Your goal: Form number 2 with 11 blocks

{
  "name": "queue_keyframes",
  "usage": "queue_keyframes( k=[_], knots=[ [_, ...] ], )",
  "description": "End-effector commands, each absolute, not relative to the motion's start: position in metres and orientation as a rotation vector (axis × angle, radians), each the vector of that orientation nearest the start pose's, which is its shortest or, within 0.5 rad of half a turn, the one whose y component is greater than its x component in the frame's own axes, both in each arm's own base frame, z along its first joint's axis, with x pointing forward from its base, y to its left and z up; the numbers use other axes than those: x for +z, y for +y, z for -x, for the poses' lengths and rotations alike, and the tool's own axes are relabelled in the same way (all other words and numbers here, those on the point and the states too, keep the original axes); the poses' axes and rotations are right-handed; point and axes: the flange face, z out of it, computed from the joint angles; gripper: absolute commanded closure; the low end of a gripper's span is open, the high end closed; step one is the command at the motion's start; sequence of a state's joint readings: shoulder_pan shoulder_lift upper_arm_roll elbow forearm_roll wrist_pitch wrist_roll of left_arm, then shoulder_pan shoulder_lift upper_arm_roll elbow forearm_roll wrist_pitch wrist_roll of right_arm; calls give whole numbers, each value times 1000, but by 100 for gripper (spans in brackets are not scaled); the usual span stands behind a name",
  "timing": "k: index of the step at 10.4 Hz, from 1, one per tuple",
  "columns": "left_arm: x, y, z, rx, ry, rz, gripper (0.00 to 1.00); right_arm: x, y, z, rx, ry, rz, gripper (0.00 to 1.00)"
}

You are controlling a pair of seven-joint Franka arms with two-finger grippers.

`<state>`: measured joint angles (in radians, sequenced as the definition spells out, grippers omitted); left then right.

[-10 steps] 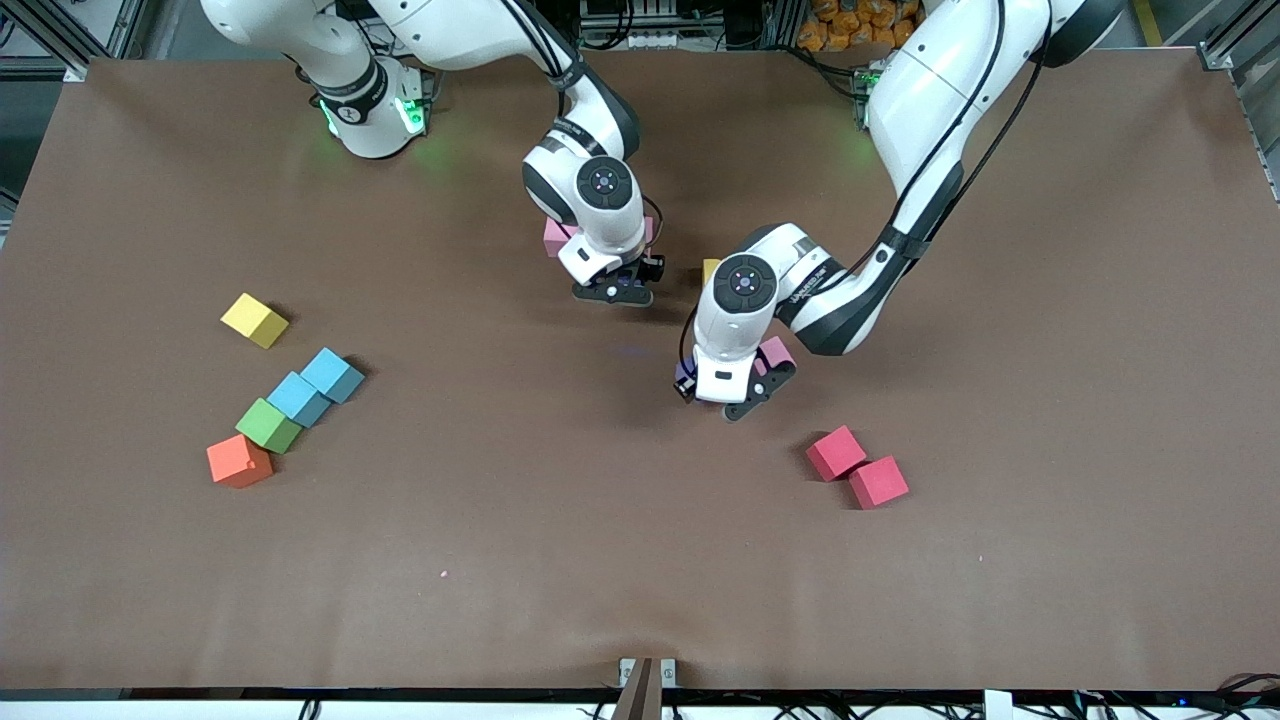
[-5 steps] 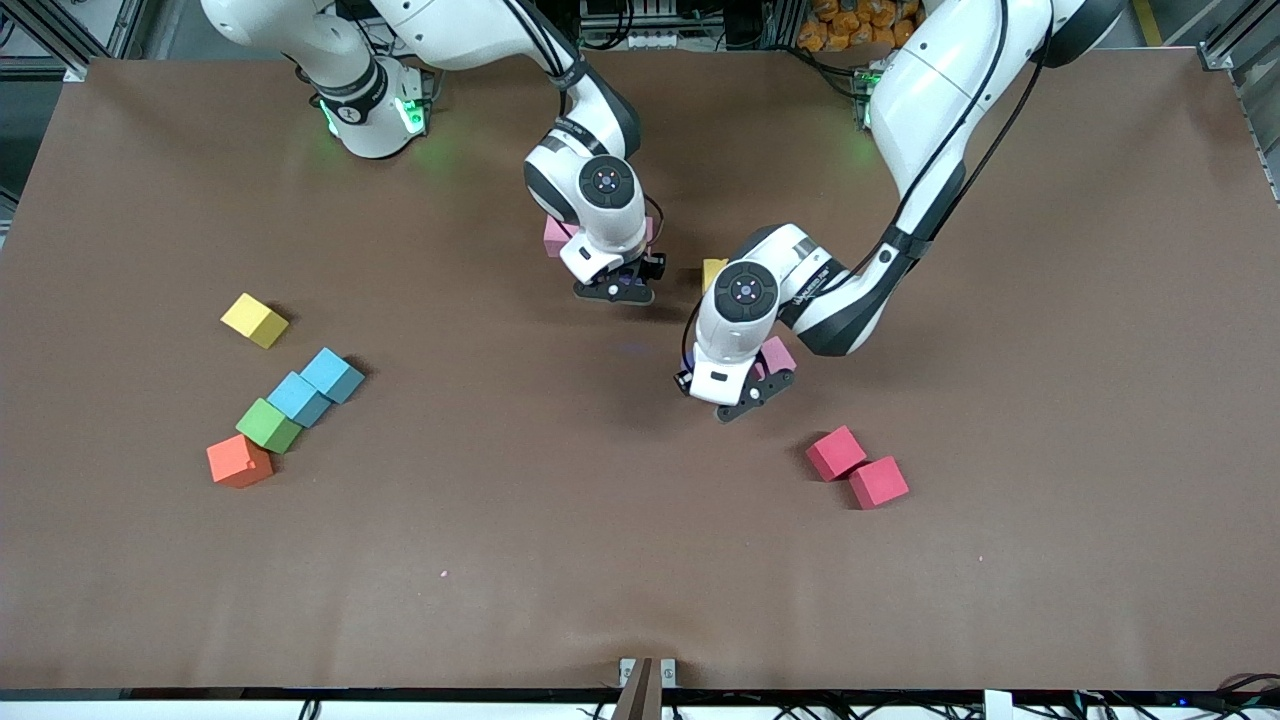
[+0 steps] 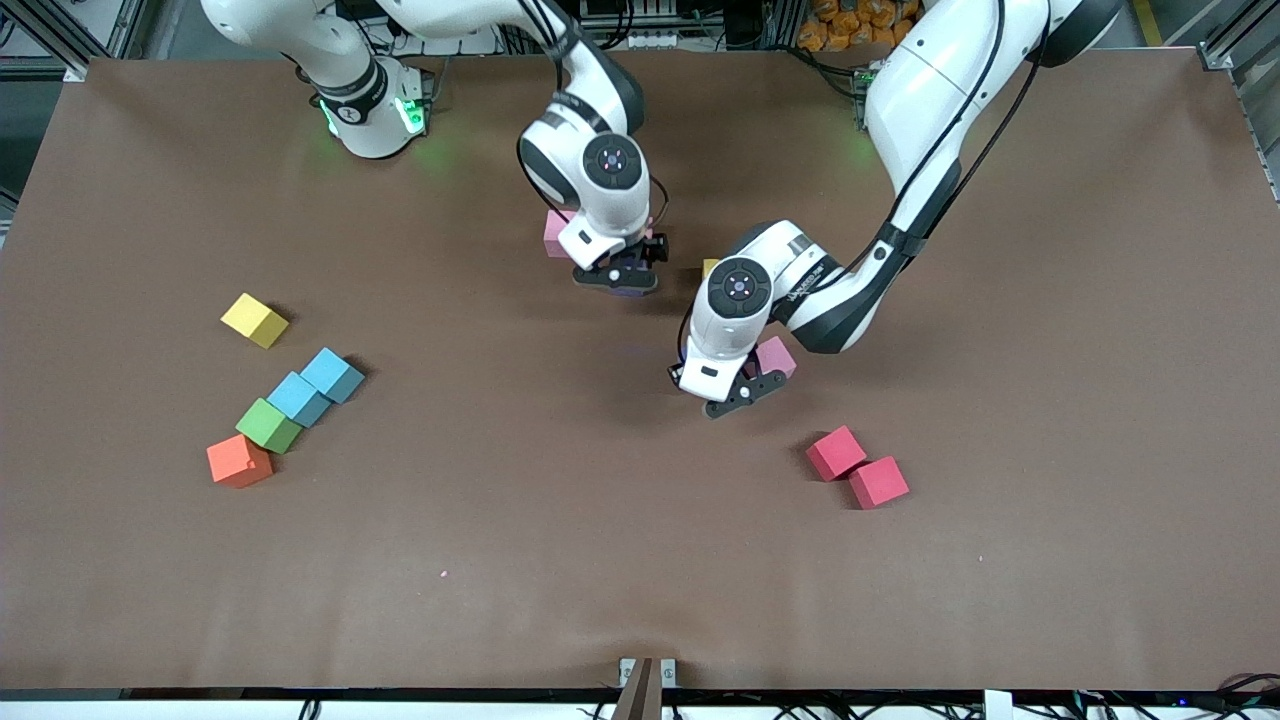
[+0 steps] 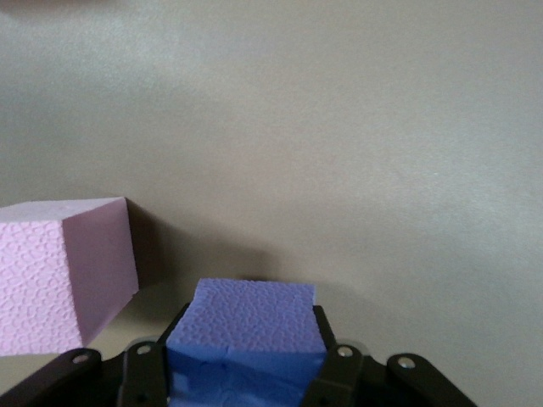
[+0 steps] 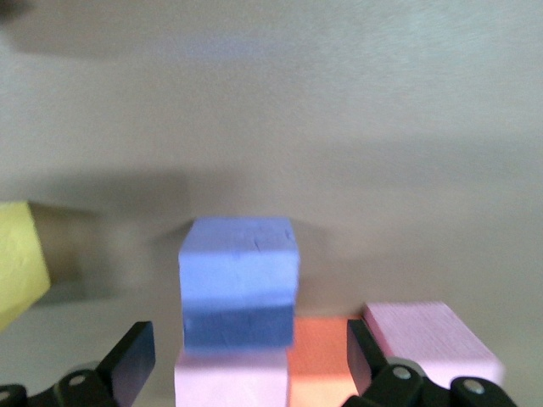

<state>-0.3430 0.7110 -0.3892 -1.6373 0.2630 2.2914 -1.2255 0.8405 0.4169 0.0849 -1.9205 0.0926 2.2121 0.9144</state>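
Observation:
My right gripper [image 3: 615, 280] [image 5: 250, 366] stands open just above a small cluster of blocks in the middle of the table. Between its spread fingers [image 5: 134, 360] a purple block [image 5: 239, 280] rests against a pink block [image 5: 231, 380], with an orange block [image 5: 321, 356] and another pink block [image 5: 428, 337] beside them. A yellow block [image 5: 17, 254] [image 3: 710, 267] lies close by. My left gripper [image 3: 735, 398] [image 4: 246, 373] is shut on a second purple block [image 4: 246, 326], low over the table next to a pink block [image 4: 64, 271] [image 3: 776, 355].
Toward the right arm's end lie a yellow block [image 3: 253, 320], two light blue blocks [image 3: 332, 375] [image 3: 298, 398], a green cube [image 3: 268, 425] and an orange block [image 3: 238, 460]. Two red blocks [image 3: 835, 452] [image 3: 878, 482] touch each other nearer the front camera than the left gripper.
My right gripper has opened, let go of its purple block and lifted slightly. My left gripper has stayed about where it was with its purple block.

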Motion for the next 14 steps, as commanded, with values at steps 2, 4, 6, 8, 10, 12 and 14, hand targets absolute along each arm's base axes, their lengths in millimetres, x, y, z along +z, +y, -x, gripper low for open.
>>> queue_keyframes(
  k=[2,4,6,8,10,12,14],
  knots=[
    [243,-452,-531,48,-383,3154,56,347,455,-373,234,-37,3166,0],
    [244,-468,-516,47,-178,3157,56,383,392,-406,206,-77,3140,0],
    [238,-491,-494,20,-33,3141,56,405,306,-445,170,-136,3112,0],
    [233,-513,-483,4,41,3142,56,412,231,-479,163,-214,3098,0],
    [223,-537,-479,-2,56,3161,56,405,156,-510,141,-408,3166,0],
    [212,-543,-473,-4,64,3143,55,400,110,-525,136,-605,3191,0],
    [200,-555,-463,-3,57,3132,55,394,56,-533,184,-833,3120,0]
  ],
)
